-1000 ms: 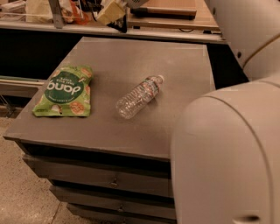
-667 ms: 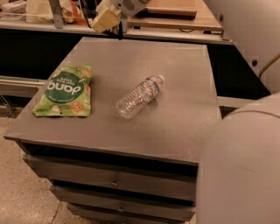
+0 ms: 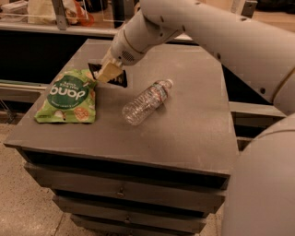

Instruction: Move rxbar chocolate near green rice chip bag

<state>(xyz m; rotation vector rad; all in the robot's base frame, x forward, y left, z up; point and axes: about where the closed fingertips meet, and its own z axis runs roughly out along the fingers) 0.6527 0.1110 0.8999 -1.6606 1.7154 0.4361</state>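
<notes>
The rxbar chocolate (image 3: 119, 81) is a small flat black wrapper at the table's back left, partly covered by my gripper (image 3: 108, 73). The gripper reaches down from the upper right and is shut on the bar, holding it low over the table, right at the top right corner of the green rice chip bag (image 3: 68, 96). The bag lies flat near the table's left edge, its dark-green "dang" circle facing up. Whether the bar touches the bag or the table I cannot tell.
A clear plastic water bottle (image 3: 146, 101) lies on its side in the middle of the grey table (image 3: 184, 133). Drawers (image 3: 120, 191) sit below the front edge. My arm (image 3: 207, 32) crosses the back right. A counter with clutter (image 3: 41, 11) stands behind.
The gripper has come down and forward from behind the table's back edge to the bag's top right corner, bringing the black bar with it. Bag and bottle have not moved.
</notes>
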